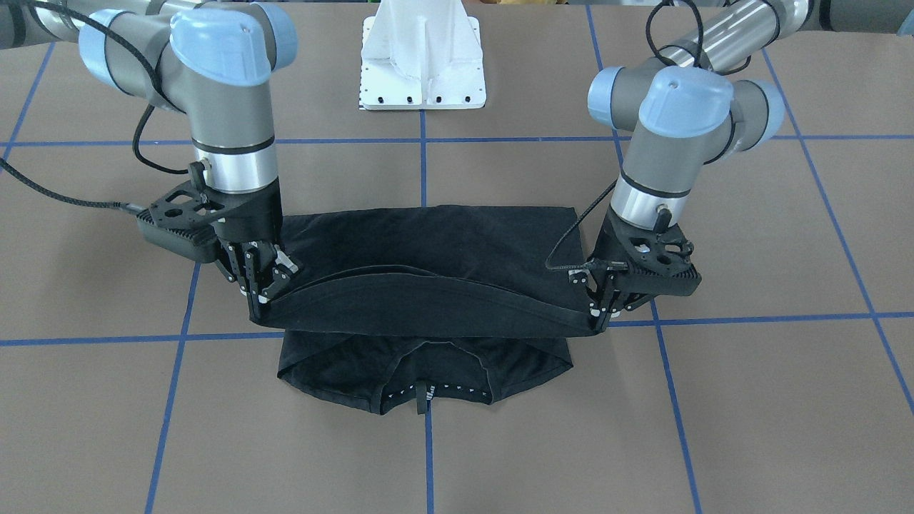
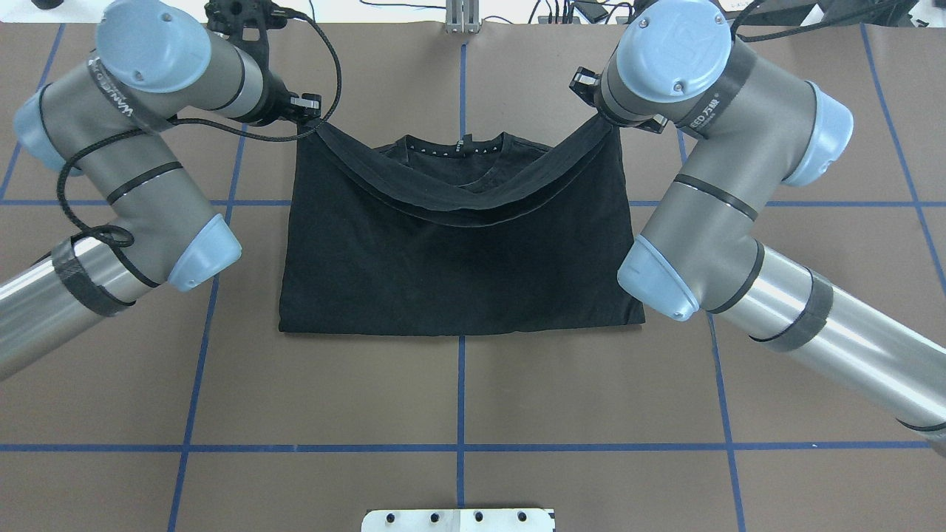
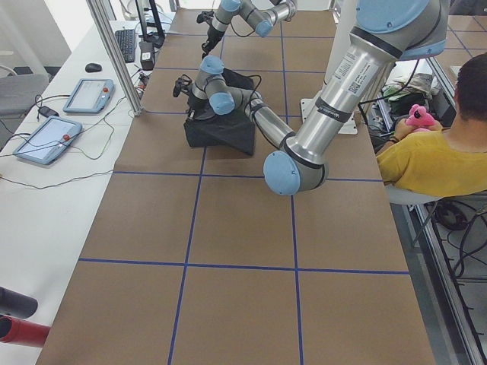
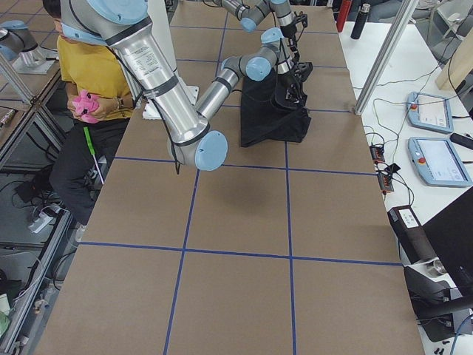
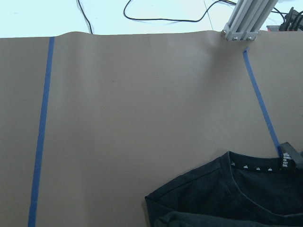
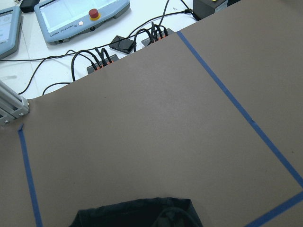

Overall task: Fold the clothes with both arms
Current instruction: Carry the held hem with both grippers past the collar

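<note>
The T-shirt [image 2: 458, 273] lies flat on the table [image 2: 332, 399], centred ahead of the pedestal base [image 1: 423, 64], with its collar [image 1: 428, 389] on the side far from the base. Step in hand, by judgement: folding the hem [image 1: 428, 307] over toward the collar. The hem hangs raised and sagging between the left gripper [image 1: 597, 314] and the right gripper [image 1: 260, 294]. Each is clamped on one hem corner, nearer the collar than the base. Next move: carry both corners evenly away from the base, lower them, release.

Overhead, the left gripper [image 1: 598, 314] and right gripper [image 1: 258, 296] are mostly hidden, the shirt [image 5: 213, 198] runs off both wrist views' bottom edge, and the base [image 1: 423, 64] is cut off.
</note>
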### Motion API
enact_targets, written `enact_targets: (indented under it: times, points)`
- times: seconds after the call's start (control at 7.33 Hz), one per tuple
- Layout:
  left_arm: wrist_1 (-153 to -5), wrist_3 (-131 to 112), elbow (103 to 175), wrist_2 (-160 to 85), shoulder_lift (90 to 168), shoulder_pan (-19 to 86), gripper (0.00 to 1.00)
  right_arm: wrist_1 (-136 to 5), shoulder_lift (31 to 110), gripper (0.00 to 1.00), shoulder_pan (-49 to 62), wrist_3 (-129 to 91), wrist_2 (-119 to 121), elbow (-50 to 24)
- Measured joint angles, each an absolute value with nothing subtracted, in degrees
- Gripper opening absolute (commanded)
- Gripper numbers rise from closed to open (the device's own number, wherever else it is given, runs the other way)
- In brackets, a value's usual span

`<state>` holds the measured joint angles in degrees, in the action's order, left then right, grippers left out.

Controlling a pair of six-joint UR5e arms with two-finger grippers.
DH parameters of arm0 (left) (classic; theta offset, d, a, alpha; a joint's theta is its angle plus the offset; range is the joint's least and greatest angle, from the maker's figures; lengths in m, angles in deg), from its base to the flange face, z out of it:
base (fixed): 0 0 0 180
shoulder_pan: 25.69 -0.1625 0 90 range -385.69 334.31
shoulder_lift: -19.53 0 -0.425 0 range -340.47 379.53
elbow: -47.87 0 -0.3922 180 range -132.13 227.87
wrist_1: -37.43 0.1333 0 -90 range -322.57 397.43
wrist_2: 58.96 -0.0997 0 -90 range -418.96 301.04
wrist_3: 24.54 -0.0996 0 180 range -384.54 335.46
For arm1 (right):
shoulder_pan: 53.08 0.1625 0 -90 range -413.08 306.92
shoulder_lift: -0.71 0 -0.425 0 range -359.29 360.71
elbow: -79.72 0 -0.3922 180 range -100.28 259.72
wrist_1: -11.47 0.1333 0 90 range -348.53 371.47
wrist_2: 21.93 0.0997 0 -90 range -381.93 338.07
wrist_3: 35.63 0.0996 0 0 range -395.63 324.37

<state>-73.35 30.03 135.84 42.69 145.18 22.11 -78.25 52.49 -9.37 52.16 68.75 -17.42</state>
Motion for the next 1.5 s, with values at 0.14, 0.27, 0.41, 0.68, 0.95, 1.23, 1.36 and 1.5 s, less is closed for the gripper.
enact_targets:
  times: [0.14,0.27,0.41,0.68,0.95,1.23,1.36,1.5]
  points:
    - [-77.34,29.05,129.52,41.96,147.09,22.08,0.00,-74.31,52.08,0.00,-9.20,52.04,68.77,-13.31]
    - [-81.30,28.34,124.09,41.53,148.11,21.95,0.00,-71.56,51.93,0.00,-9.11,51.92,68.77,-10.01]
    - [-84.12,27.72,120.12,40.62,148.52,21.55,0.00,-70.21,51.91,0.00,-9.10,51.77,68.80,-7.33]
    - [-86.33,26.91,116.46,38.45,148.51,20.28,0.00,-69.48,52.05,0.00,-9.10,50.74,68.87,-4.22]
    - [-86.71,25.75,115.75,38.06,148.33,19.68,0.00,-69.40,52.44,0.00,-9.06,49.17,68.88,-3.54]
    - [-87.12,24.12,115.79,38.08,148.31,19.62,0.00,-69.40,52.54,0.00,-9.05,47.99,68.91,-3.29]
    - [-87.23,22.79,115.91,38.20,148.37,19.70,0.00,-69.42,52.56,0.00,-8.96,47.03,68.90,-3.27]
    - [-87.25,21.92,116.08,38.41,148.44,19.86,0.00,-69.42,52.56,0.00,-8.82,46.11,68.95,-3.25]
